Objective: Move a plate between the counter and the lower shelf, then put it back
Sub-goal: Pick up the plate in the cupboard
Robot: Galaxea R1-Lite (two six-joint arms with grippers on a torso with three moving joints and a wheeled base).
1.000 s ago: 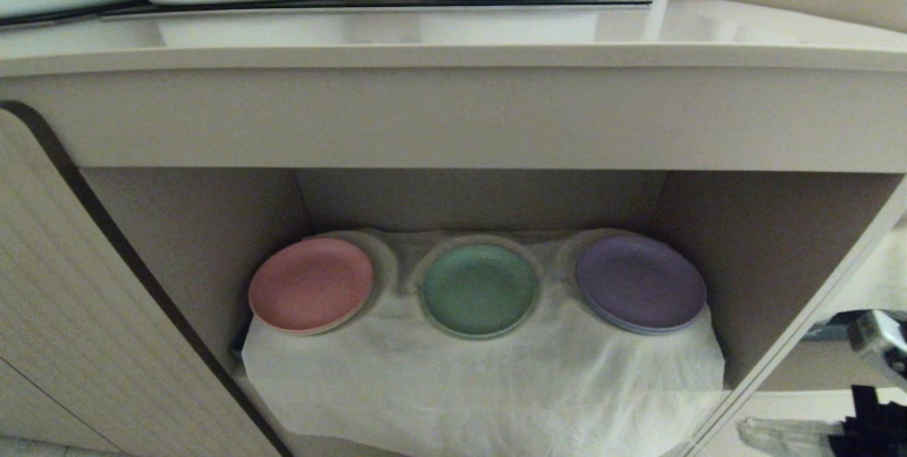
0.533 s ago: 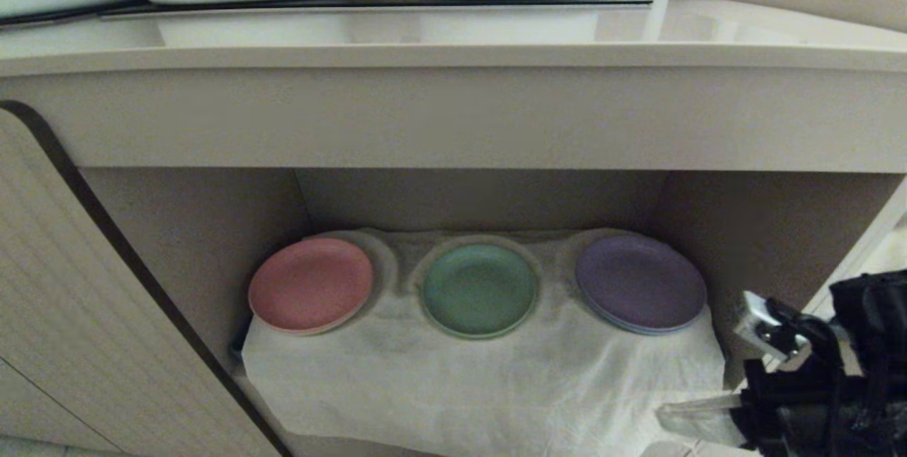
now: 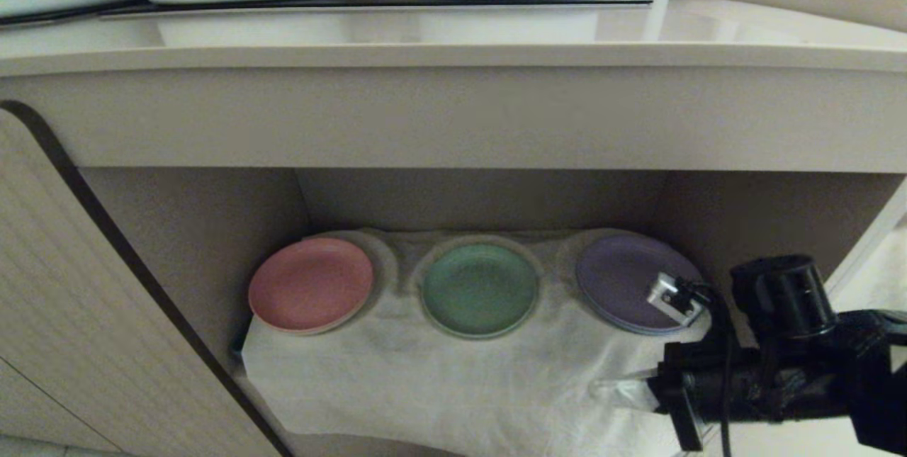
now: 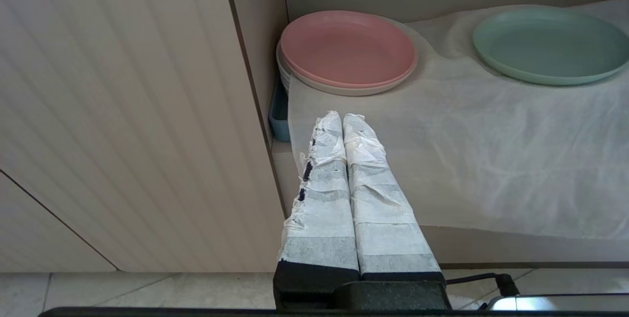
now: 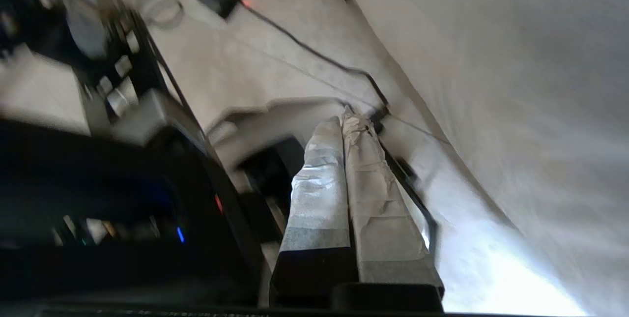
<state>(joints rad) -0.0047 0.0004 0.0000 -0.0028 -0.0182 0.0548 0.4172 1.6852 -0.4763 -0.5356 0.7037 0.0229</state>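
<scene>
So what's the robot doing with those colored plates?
Nothing is being held yet. The green plate lies on the white cloth in the lower shelf, between a pink plate and a purple plate. The right tool is shut and empty, low in front of the shelf's right side. The left tool is shut too, parked by the pink plate.

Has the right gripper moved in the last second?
Yes. The right gripper has swung in leftward from the frame's right edge, now before the cloth below the purple plate.
</scene>
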